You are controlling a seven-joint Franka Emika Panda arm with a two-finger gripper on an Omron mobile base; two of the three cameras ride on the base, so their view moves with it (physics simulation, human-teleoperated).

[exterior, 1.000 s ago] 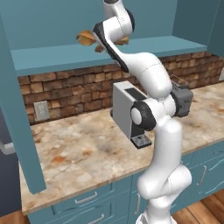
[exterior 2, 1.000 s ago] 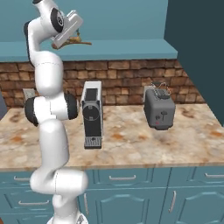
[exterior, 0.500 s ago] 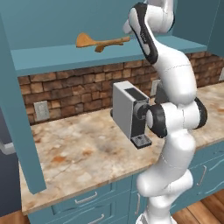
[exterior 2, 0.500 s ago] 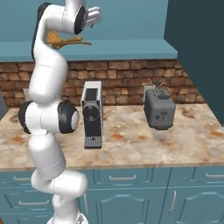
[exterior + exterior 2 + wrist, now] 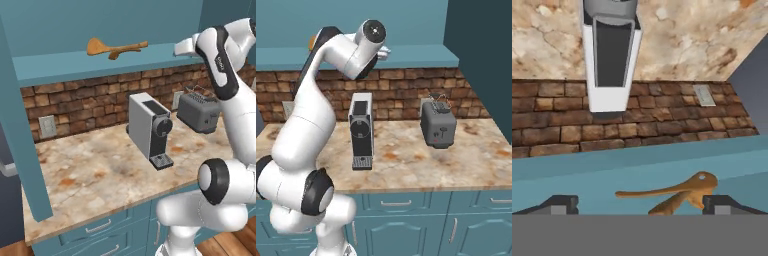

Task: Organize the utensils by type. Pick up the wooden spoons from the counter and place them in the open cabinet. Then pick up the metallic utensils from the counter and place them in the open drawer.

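Note:
Two wooden spoons [image 5: 116,48] lie crossed on the teal shelf [image 5: 60,66] of the open cabinet, above the counter [image 5: 100,170]. In the hand view the wooden spoons [image 5: 682,193] rest on the shelf [image 5: 587,175] just ahead of my fingertips. My gripper [image 5: 641,205] is open and holds nothing. From the left base view my gripper [image 5: 178,48] hangs at shelf height, a little to the right of the spoons and apart from them. An orange tip of a spoon [image 5: 312,43] peeks out behind my arm. The metallic utensils and the drawer are out of view.
A grey coffee machine [image 5: 150,127] and a toaster [image 5: 199,112] stand on the counter against the brick wall. The cabinet's side panel [image 5: 20,135] drops to the counter at the left. A dark teal panel [image 5: 481,50] hangs at the upper right.
My jaws have opened and let go of a wooden spoon on the shelf. The hand has then drawn back to the right, away from both spoons.

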